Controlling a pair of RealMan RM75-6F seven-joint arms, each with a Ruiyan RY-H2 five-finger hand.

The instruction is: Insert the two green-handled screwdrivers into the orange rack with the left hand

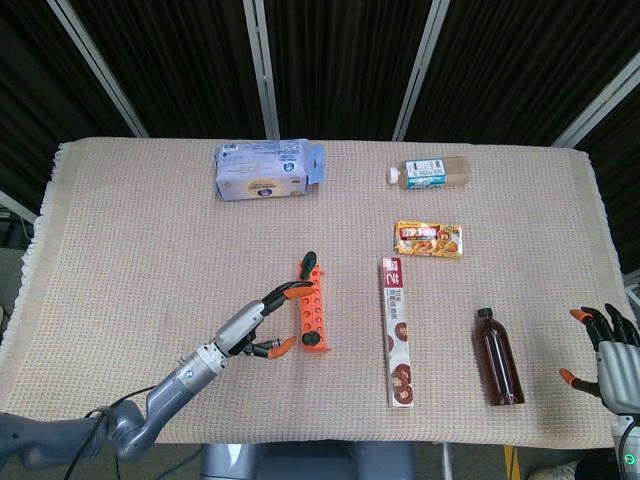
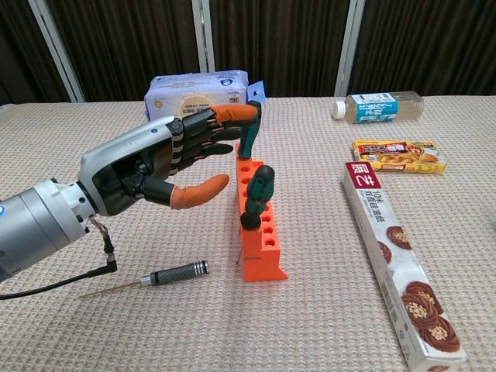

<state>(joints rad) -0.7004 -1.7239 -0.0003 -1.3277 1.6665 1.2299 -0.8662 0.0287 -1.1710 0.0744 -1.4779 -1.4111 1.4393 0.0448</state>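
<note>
Two screwdrivers stand in the rack (image 2: 258, 232) at the table's (image 1: 130, 250) centre, one (image 2: 255, 195) near its front end, the other (image 2: 249, 136) at its far end. The left hand (image 2: 155, 167) hovers just left of the rack, fingers spread. A third screwdriver (image 2: 167, 275) lies on the table before the hand. A long box (image 1: 398, 330) lies right of the rack, a bottle (image 1: 498, 357) further right, a packet (image 1: 429, 239) and another bottle (image 1: 430, 172) behind. A pack (image 1: 265, 172) lies at the rear left. The right hand (image 1: 610, 355) hovers at the right edge.
</note>
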